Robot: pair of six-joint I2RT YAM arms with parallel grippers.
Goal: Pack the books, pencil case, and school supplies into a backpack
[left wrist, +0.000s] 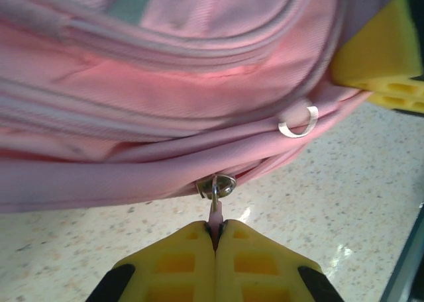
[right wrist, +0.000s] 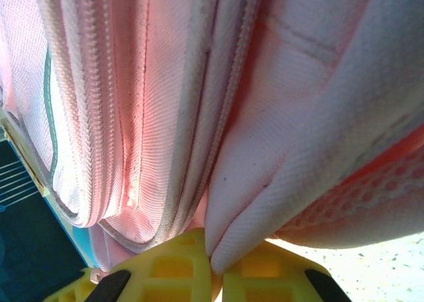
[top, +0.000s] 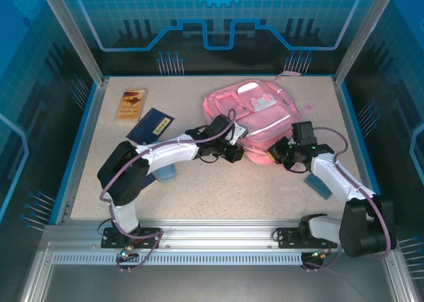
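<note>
The top camera hangs above and behind the arm bases [top: 132, 236] and looks down and forward, far enough back to take in the whole table [top: 218, 189] up to the rear wall [top: 218, 24]. The left wrist camera sits just behind the left gripper [left wrist: 216, 228]. It looks low along the table, very near, at the side of the backpack [left wrist: 199, 90] and a zip pull [left wrist: 215, 209]. The right wrist camera sits behind the right gripper [right wrist: 215, 252], nearer still, close against the backpack's cloth. All three views share the backpack's near edge. The left wrist view also catches a yellow pad [left wrist: 381, 50] at its upper right.
</note>
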